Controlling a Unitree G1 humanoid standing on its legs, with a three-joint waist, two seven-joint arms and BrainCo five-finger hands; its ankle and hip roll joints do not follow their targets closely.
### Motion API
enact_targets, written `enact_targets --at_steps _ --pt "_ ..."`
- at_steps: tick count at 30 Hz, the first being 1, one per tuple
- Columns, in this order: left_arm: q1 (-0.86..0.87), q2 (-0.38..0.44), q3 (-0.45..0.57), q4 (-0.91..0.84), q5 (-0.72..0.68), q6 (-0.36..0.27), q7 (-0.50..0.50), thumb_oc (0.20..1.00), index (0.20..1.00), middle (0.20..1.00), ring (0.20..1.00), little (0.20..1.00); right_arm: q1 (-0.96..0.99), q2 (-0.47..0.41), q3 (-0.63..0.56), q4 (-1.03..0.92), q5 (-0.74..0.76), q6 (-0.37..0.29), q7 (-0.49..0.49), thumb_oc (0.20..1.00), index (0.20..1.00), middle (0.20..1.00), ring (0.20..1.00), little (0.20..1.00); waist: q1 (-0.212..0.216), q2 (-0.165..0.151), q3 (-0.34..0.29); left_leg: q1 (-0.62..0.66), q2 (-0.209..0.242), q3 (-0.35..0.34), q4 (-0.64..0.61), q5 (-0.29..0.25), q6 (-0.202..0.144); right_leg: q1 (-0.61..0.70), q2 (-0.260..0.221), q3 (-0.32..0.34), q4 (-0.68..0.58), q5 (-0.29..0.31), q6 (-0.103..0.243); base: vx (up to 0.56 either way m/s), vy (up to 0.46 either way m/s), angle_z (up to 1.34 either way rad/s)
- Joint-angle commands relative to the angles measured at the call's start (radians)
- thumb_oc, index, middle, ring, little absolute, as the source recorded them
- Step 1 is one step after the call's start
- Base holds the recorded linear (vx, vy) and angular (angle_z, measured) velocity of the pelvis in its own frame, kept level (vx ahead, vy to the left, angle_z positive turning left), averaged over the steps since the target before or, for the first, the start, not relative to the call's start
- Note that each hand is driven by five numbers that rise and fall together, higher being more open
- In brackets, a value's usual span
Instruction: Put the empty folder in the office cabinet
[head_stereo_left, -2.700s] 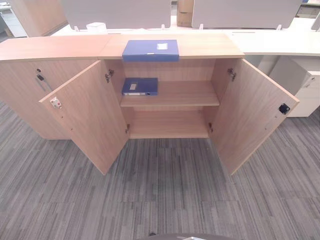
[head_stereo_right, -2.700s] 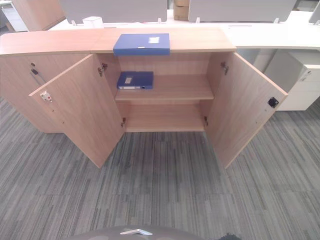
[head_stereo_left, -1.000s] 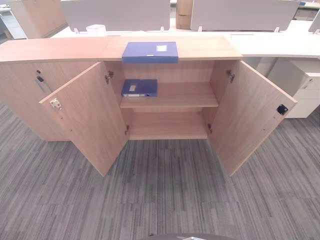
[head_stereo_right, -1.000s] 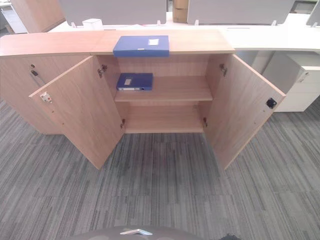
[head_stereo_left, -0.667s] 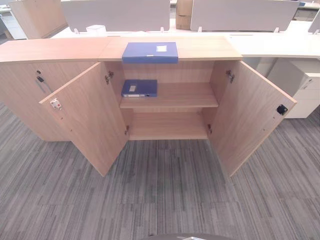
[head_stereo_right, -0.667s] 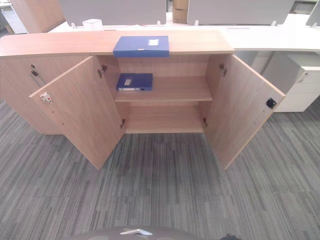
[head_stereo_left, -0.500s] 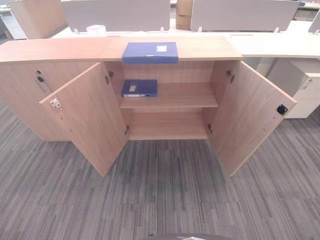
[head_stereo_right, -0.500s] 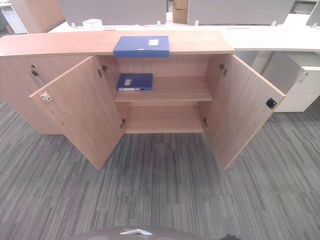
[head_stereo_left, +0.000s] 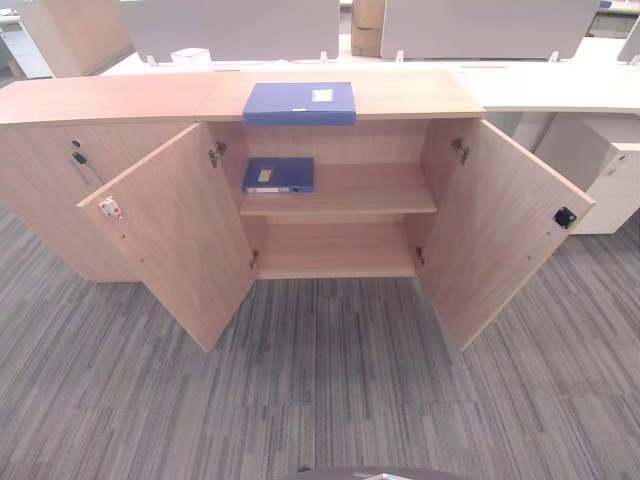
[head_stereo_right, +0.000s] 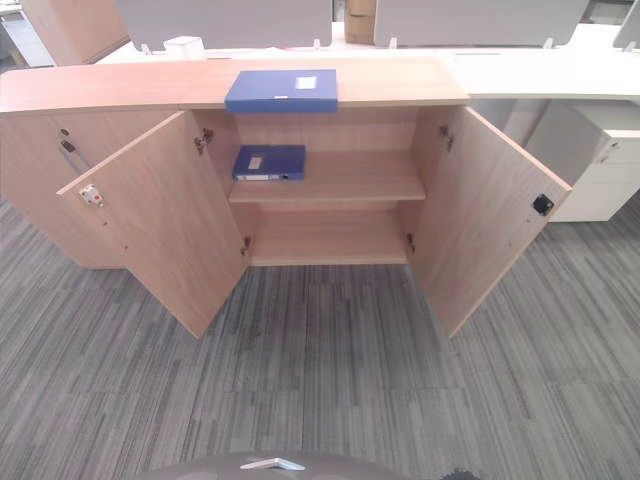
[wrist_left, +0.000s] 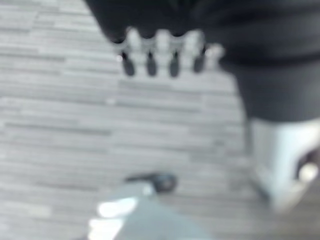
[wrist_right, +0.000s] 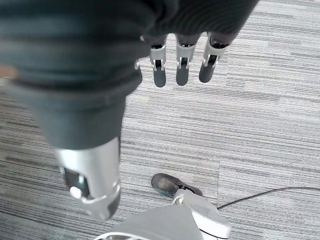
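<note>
Blue folder (head_stereo_left: 300, 102), lying flat on the top of the office cabinet (head_stereo_left: 420, 95), long axis crosswise, well ahead of and above both hands, left hand (wrist_left: 160, 52) and right hand (wrist_right: 182, 62) hanging empty, fingers relaxed, neither plainly nearer.

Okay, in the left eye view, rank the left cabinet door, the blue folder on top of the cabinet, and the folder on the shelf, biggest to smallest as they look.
1. left cabinet door
2. folder on top
3. folder on the shelf, though it sits deeper inside, so real size is unsure.
</note>
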Motion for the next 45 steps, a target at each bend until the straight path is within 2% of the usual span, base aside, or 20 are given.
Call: enact_targets --at_steps 1,10,19,21,23,26,28,31,34,36,37,38,39,42,44,45 --pt "-0.054 0.006 0.003 0.068 0.011 -0.01 0.011 1.0 1.0 1.0 1.0 1.0 -0.067 -0.045 0.026 0.048 -0.021 0.015 -0.002 1.0 1.0 1.0 1.0 1.0 -0.003 -0.007 0.031 0.023 0.048 -0.031 -0.01 -0.091 -0.08 0.0 -0.058 -0.031 0.001 -0.005 0.088 0.01 -0.04 0.0" --pt "-0.066 0.016 0.003 0.066 -0.006 -0.007 0.013 1.0 1.0 1.0 1.0 1.0 -0.078 -0.055 0.031 0.042 -0.019 0.016 -0.005 1.0 1.0 1.0 1.0 1.0 -0.006 -0.005 0.044 0.013 0.062 -0.044 -0.01 -0.079 -0.089 -0.003 -0.044 -0.048 0.005 -0.017 0.073 0.04 -0.063 0.04" --pt "-0.068 0.035 0.027 0.077 -0.039 -0.002 0.016 1.0 1.0 1.0 1.0 1.0 -0.102 -0.081 0.04 0.033 -0.014 0.012 -0.008 1.0 1.0 1.0 1.0 1.0 0.004 0.004 0.068 0.009 0.091 -0.06 -0.01 -0.062 -0.099 -0.04 -0.013 -0.045 0.055 -0.061 0.044 0.07 -0.088 0.06" --pt "-0.067 0.038 0.03 0.08 -0.051 -0.003 0.017 1.0 1.0 1.0 1.0 1.0 -0.112 -0.09 0.04 0.028 -0.009 0.008 -0.009 1.0 1.0 1.0 1.0 1.0 0.007 0.0 0.082 -0.014 0.096 -0.055 0.044 -0.074 -0.102 -0.046 -0.014 -0.041 0.073 -0.072 0.037 0.05 -0.104 0.04" --pt "-0.069 0.04 0.03 0.079 -0.06 -0.003 0.018 1.0 1.0 1.0 1.0 1.0 -0.124 -0.099 0.041 0.022 -0.005 0.007 -0.012 1.0 1.0 1.0 1.0 1.0 0.012 -0.009 0.102 -0.07 0.099 -0.05 0.162 -0.103 -0.098 -0.051 -0.018 -0.036 0.098 -0.091 0.02 0.02 -0.073 0.04" --pt "-0.076 0.034 0.023 0.076 -0.07 -0.006 0.024 1.0 1.0 1.0 1.0 1.0 -0.132 -0.11 0.042 0.024 -0.003 0.008 -0.015 1.0 1.0 1.0 1.0 1.0 0.018 -0.014 0.119 -0.144 0.099 -0.054 0.242 -0.095 -0.089 -0.046 -0.025 -0.045 0.103 -0.102 0.015 0.03 -0.028 0.03" --pt "-0.075 0.03 0.019 0.074 -0.071 -0.003 0.024 1.0 1.0 1.0 1.0 1.0 -0.133 -0.118 0.041 0.026 -0.006 0.012 -0.014 1.0 1.0 1.0 1.0 1.0 0.028 -0.019 0.116 -0.224 0.092 -0.049 0.253 -0.073 -0.08 -0.03 -0.031 -0.052 0.093 -0.108 0.018 0.17 0.009 0.12" --pt "-0.062 0.024 0.013 0.078 -0.064 -0.002 0.022 1.0 1.0 1.0 1.0 1.0 -0.13 -0.119 0.045 0.029 -0.008 0.016 -0.016 1.0 1.0 1.0 1.0 1.0 0.063 -0.008 0.099 -0.341 0.078 -0.065 0.157 0.057 -0.103 0.029 -0.018 -0.039 0.061 -0.128 0.027 0.26 0.055 0.12" --pt "-0.062 0.021 0.01 0.081 -0.065 -0.001 0.024 1.0 1.0 1.0 1.0 1.0 -0.129 -0.116 0.043 0.033 -0.004 0.013 -0.02 1.0 1.0 1.0 1.0 1.0 0.08 -0.003 0.099 -0.381 0.079 -0.059 0.079 0.094 -0.113 0.071 -0.014 -0.023 0.047 -0.144 0.034 0.21 0.063 -0.17" --pt "-0.028 0.011 0.013 0.08 -0.055 -0.004 0.024 1.0 1.0 1.0 1.0 1.0 -0.123 -0.11 0.031 0.036 0.002 0.013 -0.024 1.0 1.0 1.0 1.0 1.0 0.108 -0.002 0.101 -0.396 0.086 -0.051 0.03 0.124 -0.12 0.113 -0.019 -0.007 0.04 -0.158 0.043 0.38 0.141 -0.41" --pt "-0.002 0.012 0.033 0.092 -0.037 -0.002 0.023 1.0 1.0 1.0 1.0 1.0 -0.112 -0.102 0.018 0.041 0.008 0.012 -0.02 1.0 1.0 1.0 1.0 1.0 0.13 0.005 0.079 -0.379 0.091 -0.047 0.025 0.14 -0.116 0.143 -0.025 0.01 0.04 -0.168 0.054 0.34 0.15 -0.28" --pt "-0.002 0.012 0.033 0.092 -0.037 -0.002 0.023 1.0 1.0 1.0 1.0 1.0 -0.112 -0.102 0.018 0.041 0.008 0.012 -0.02 1.0 1.0 1.0 1.0 1.0 0.13 0.005 0.079 -0.379 0.091 -0.047 0.025 0.14 -0.116 0.143 -0.025 0.01 0.04 -0.168 0.054 0.47 0.267 -0.63" --pt "0.018 0.013 0.045 0.105 -0.025 0.0 0.026 1.0 1.0 1.0 1.0 1.0 -0.095 -0.09 -0.002 0.044 0.016 0.01 -0.015 1.0 1.0 1.0 1.0 1.0 0.132 0.009 0.056 -0.372 0.072 -0.048 0.039 0.151 -0.102 0.159 -0.052 0.007 0.05 -0.18 0.07 0.35 0.23 -0.66" --pt "0.029 0.019 0.052 0.108 -0.011 -0.003 0.026 1.0 1.0 1.0 1.0 1.0 -0.08 -0.072 -0.015 0.047 0.037 0.01 -0.007 1.0 1.0 1.0 1.0 1.0 0.135 -0.007 0.02 -0.347 0.034 -0.037 0.051 0.12 -0.071 0.144 -0.108 0.016 0.099 -0.178 0.098 0.35 0.239 -0.42" --pt "0.03 0.023 0.052 0.102 -0.012 -0.004 0.025 1.0 1.0 1.0 1.0 1.0 -0.078 -0.065 -0.025 0.042 0.051 0.01 -0.005 1.0 1.0 1.0 1.0 1.0 0.13 -0.011 0.013 -0.321 0.004 -0.03 0.051 0.09 -0.048 0.12 -0.135 0.025 0.168 -0.158 0.115 0.21 0.18 -0.11" --pt "0.03 0.023 0.052 0.102 -0.012 -0.004 0.025 1.0 1.0 1.0 1.0 1.0 -0.078 -0.065 -0.025 0.041 0.051 0.011 -0.005 1.0 1.0 1.0 1.0 1.0 0.13 -0.012 0.013 -0.321 0.003 -0.029 0.051 0.089 -0.048 0.119 -0.136 0.026 0.17 -0.159 0.116 0.14 0.155 0.03"
